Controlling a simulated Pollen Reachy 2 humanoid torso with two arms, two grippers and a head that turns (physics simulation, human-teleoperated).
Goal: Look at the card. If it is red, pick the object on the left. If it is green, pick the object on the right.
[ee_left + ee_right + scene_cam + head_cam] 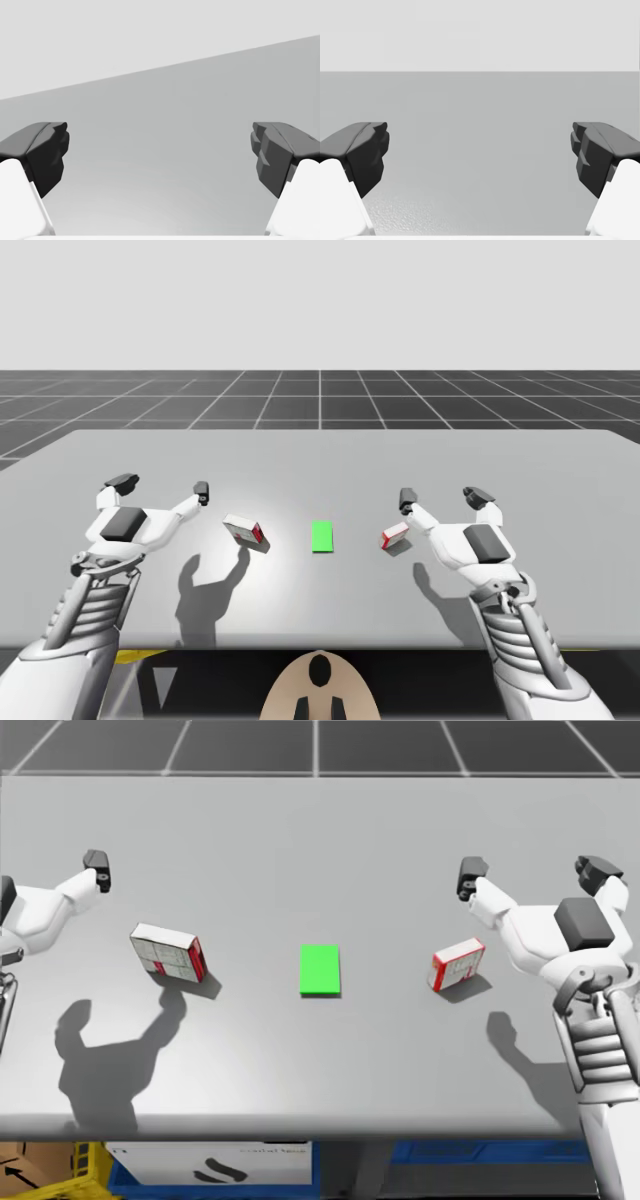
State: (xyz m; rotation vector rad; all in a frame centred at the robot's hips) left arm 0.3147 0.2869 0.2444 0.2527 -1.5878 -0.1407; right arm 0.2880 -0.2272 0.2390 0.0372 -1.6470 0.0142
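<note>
Blocky dark fingers (45,155) apart, flat green card (320,969), right-hand red-white box (458,964)

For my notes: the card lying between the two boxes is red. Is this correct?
No: the card is green, not red, as the head view shows. It does lie between the left box and the right box.
</note>
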